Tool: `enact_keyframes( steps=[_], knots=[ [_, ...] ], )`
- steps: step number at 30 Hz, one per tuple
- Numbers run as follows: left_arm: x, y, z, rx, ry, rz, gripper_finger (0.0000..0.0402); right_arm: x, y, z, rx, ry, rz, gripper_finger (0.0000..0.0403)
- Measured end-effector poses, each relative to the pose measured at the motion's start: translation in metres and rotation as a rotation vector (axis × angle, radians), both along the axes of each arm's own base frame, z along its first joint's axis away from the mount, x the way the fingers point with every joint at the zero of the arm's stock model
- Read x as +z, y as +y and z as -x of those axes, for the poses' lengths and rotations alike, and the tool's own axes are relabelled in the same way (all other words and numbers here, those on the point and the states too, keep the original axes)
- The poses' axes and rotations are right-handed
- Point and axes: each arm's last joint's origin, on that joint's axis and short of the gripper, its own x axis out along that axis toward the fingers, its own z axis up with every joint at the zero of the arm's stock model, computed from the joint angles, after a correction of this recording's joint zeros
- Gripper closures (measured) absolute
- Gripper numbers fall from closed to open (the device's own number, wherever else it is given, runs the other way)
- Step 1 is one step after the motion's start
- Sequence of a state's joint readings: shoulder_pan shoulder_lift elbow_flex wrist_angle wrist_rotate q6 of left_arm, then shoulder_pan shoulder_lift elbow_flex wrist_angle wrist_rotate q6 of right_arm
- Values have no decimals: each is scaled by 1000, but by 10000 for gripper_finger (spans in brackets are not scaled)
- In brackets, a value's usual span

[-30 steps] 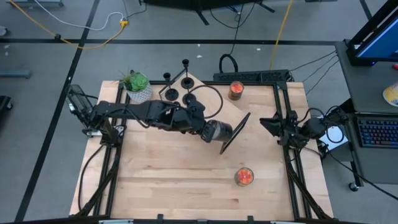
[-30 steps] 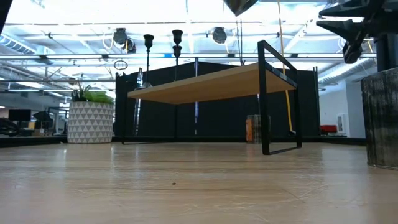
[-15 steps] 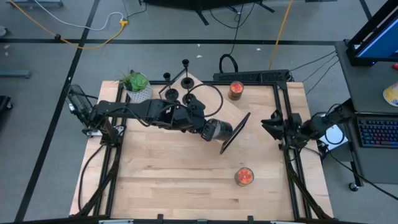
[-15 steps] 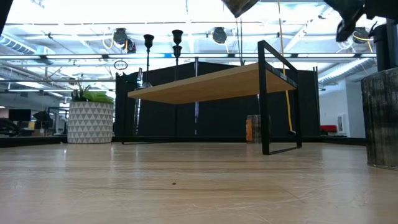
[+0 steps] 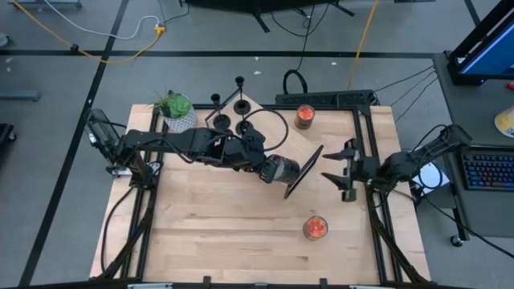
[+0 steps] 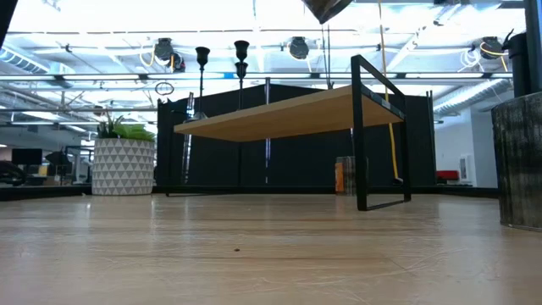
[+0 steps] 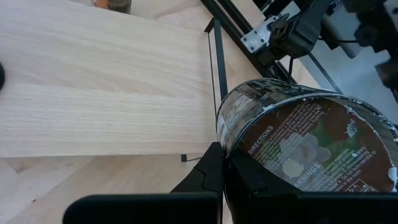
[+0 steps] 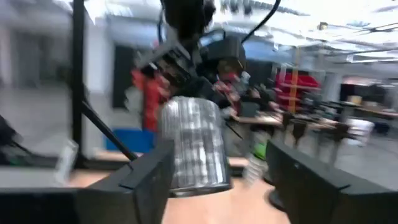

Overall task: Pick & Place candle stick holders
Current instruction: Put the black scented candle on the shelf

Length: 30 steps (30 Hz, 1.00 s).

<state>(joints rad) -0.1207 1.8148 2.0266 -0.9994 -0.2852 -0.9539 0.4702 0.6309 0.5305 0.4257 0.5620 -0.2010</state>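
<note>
Three black candle stick holders (image 6: 202, 58) (image 6: 241, 47) (image 6: 241, 68) stand on their disc bases on top of a wooden riser with a black frame (image 6: 279, 114). In the high view, all three show at its far left end. My left gripper (image 5: 283, 170) is shut on a grey mottled jar candle (image 7: 298, 143) beside the riser's right end frame (image 5: 305, 170). My right gripper (image 5: 337, 171) is open and empty just right of that jar. The jar (image 8: 194, 143) shows between and beyond its fingers. My left gripper holds the jar by its side wall near the round labelled end (image 7: 249, 134). One finger (image 7: 208, 177) lies against the wall and the other shows in front of the labelled end. The fingers come slanting down from the table's left. The jar is lifted clear of the table.
A plant in a patterned white pot (image 5: 178, 112) stands at the far left. One orange-red jar candle (image 5: 305, 117) stands at the far edge and another (image 5: 315, 228) near the front right. A grey mottled cylinder (image 6: 518, 161) stands at the low view's right edge.
My right gripper has reached from the table's right edge toward the middle, toward the held jar, and has left the low view upward. My left gripper and the jar have kept still.
</note>
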Motion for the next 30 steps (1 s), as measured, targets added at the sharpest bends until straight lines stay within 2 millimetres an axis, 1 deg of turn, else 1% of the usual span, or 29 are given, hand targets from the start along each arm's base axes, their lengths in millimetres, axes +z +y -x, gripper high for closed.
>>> enact_keyframes(
  steps=[3,8,14,17,24,30],
  knots=[
    [0,0,0,0,3,-2,402,14,7,-17,-52,99,86,129],
    [0,2,0,-1,5,-9,402,34,21,-44,-49,228,149,89],
    [0,3,0,-8,6,-19,402,47,32,-72,-82,390,164,58],
    [0,3,0,-11,7,-22,402,51,32,-85,-106,470,153,49],
    [0,3,0,-19,8,-34,402,55,29,-111,-161,609,181,47],
    [0,3,0,-28,13,-46,402,55,25,-123,-122,660,157,47]
  ],
)
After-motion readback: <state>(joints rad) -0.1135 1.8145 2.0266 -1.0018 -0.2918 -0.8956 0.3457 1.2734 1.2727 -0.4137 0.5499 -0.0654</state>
